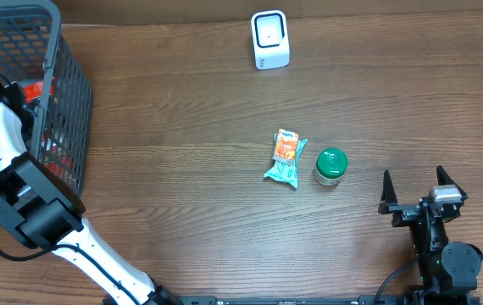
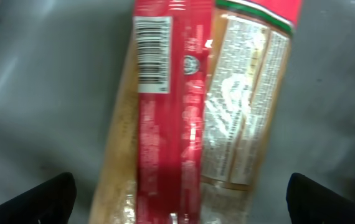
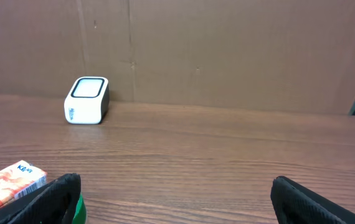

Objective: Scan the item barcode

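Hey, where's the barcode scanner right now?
In the overhead view the white scanner stands near the far edge of the table, about midway across, well beyond the orange packet and green-lidded jar.

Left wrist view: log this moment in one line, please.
left gripper: open, inside basket, above red packet | right gripper: open, empty | scanner: unused

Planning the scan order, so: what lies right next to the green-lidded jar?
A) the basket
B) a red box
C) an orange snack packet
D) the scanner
C: the packet lies close beside the jar mid-table; the scanner stands far off at the back edge, the basket at the far side.
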`<action>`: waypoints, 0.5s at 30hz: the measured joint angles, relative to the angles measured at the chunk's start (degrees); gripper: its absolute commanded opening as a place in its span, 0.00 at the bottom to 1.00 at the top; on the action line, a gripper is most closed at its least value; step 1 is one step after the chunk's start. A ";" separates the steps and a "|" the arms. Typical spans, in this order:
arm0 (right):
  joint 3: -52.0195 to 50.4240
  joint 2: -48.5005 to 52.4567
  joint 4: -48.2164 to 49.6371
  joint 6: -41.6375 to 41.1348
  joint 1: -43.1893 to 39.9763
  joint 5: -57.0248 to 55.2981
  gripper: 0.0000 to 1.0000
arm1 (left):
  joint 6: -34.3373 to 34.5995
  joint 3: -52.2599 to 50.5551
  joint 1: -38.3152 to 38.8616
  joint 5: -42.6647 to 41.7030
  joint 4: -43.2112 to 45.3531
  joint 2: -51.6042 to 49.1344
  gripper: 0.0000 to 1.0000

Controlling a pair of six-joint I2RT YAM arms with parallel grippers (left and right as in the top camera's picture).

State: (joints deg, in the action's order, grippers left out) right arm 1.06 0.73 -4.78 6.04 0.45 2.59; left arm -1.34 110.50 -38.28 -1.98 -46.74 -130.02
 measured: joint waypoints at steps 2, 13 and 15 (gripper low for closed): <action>0.00 0.00 0.00 -0.02 0.00 0.00 1.00 | -0.55 0.00 0.00 -0.33 -0.35 0.00 1.00; 0.00 0.00 -0.02 -0.02 0.00 0.00 1.00 | -1.14 1.11 -0.50 3.02 -1.77 -4.00 0.94; 0.00 0.00 0.00 -0.02 0.00 0.02 1.00 | -1.25 1.31 -0.50 2.56 -1.75 -4.13 0.66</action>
State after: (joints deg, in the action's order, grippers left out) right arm 1.06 0.73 -4.78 6.02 0.45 2.61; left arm -2.59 111.81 -38.79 0.58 -48.49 -134.15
